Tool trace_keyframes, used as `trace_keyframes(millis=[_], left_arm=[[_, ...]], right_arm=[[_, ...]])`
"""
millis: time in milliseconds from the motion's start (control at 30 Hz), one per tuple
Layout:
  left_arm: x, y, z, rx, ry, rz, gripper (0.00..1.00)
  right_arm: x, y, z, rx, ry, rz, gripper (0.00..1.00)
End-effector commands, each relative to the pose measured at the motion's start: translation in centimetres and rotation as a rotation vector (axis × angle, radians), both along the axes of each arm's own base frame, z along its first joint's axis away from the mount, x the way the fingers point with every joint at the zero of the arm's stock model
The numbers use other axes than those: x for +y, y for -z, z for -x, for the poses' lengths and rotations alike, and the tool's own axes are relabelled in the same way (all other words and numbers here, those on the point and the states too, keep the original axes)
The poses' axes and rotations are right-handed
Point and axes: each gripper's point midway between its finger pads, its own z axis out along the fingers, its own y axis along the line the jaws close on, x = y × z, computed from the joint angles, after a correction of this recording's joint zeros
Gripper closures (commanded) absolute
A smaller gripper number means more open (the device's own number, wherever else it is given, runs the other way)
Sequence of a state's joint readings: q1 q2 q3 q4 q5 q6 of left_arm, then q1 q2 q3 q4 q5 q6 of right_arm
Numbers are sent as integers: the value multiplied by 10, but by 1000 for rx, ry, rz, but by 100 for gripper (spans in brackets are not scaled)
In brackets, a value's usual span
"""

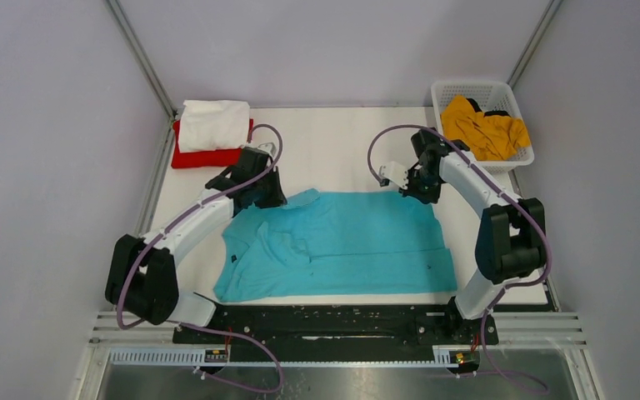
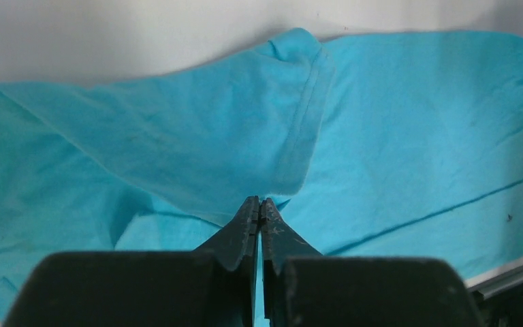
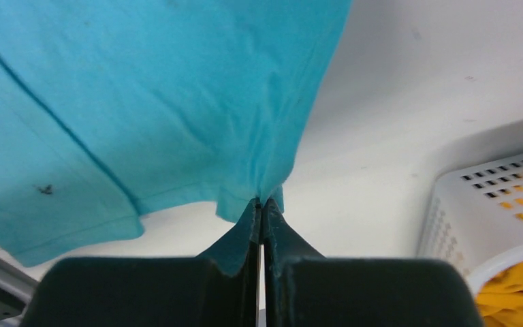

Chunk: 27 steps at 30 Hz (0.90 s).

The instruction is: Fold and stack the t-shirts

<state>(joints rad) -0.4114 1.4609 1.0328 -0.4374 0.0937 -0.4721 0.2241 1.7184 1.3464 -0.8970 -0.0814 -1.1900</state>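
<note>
**White table, turquoise shirt pinched at two points on its far edge**

White table (image 1: pixel 342 142) filled the floor of a grey-walled cell, and the turquoise t-shirt (image 1: pixel 350 242) lay spread across its near half, mostly flat, with creases and a fold on its left side. The left gripper (image 2: pixel 259 201) had its jaws pressed together on a sleeve fold at the shirt's far left edge. The right gripper (image 3: pixel 262 202) was clamped on the hem at the far right corner, and the cloth drew up to its tips in a small peak. At the table's far left corner the white t-shirt (image 1: pixel 212 123) sat folded on top of the folded red t-shirt (image 1: pixel 204 158). At the far right corner stood a white lattice basket (image 1: pixel 467 86), and the mustard yellow t-shirt (image 1: pixel 483 125) lay crumpled inside it. Both arms curved inward from their bases at the near edge.
</note>
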Motion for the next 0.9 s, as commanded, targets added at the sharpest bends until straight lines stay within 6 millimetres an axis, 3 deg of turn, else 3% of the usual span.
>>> trace_keyframes(millis=[0, 100, 300, 667, 867], left_arm=[[6, -27, 9, -107, -46, 61, 100], [10, -30, 25, -112, -73, 97, 100], [37, -37, 53, -140, -171, 84, 100], [68, -43, 111, -122, -311, 152, 100], [87, -58, 135, -156, -353, 147, 100]], right_arm=[[-17, -4, 19, -47, 103, 77, 100], [-28, -4, 27, -96, 154, 114, 100], [-43, -20, 22, -237, 263, 162, 100], [-52, -35, 35, -329, 324, 183, 100], [-52, -39, 37, -351, 360, 181, 100]])
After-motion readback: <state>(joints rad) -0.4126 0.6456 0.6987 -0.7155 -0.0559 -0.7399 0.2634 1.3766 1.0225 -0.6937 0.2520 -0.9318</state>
